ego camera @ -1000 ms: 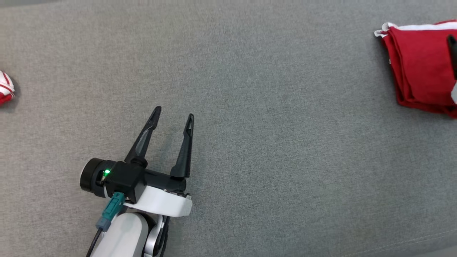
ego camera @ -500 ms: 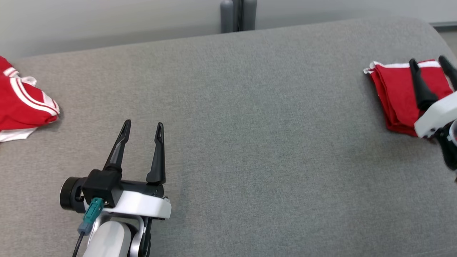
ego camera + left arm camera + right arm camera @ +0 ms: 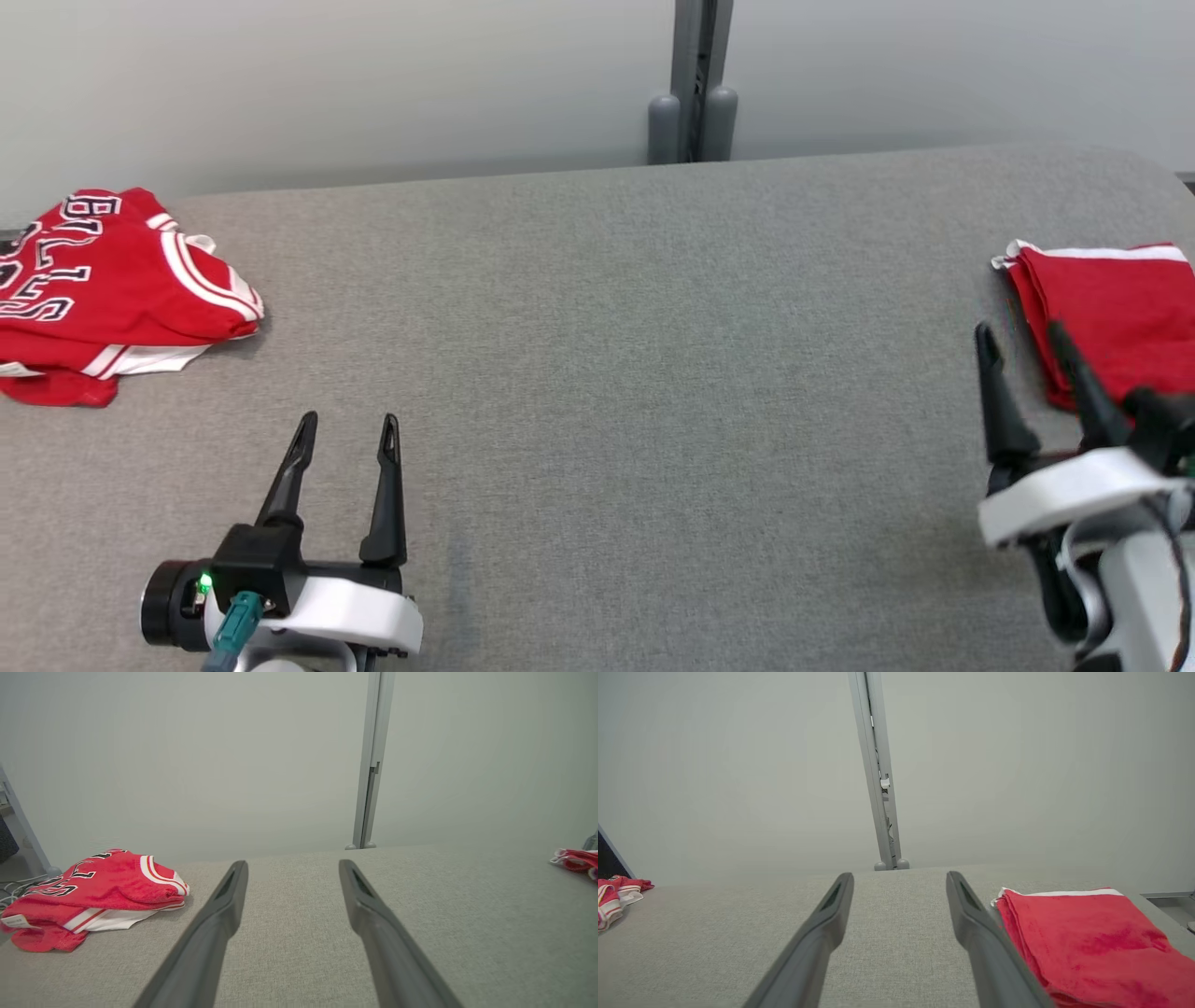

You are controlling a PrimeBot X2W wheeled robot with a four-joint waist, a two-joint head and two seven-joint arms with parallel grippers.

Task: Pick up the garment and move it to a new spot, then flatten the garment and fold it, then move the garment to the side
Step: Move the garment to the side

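Observation:
A folded red garment (image 3: 1120,308) with a white edge lies flat at the right end of the grey padded table (image 3: 607,327); the right wrist view has it close by (image 3: 1087,938). My right gripper (image 3: 1019,329) is open and empty, just left of and nearer than that garment, apart from it. A crumpled red jersey (image 3: 103,280) with white stripes and black lettering lies at the far left. My left gripper (image 3: 350,420) is open and empty over bare table, to the right of and nearer than the jersey (image 3: 103,886).
A pale wall runs behind the table, with a grey upright post (image 3: 693,84) at mid-back. The table's right end curves off just beyond the folded garment. Wide bare fabric stretches between the two grippers.
The head camera has tilted up, bringing the wall, post and jersey into view. My right gripper has come off the folded garment and back toward me. Both grippers have stayed open.

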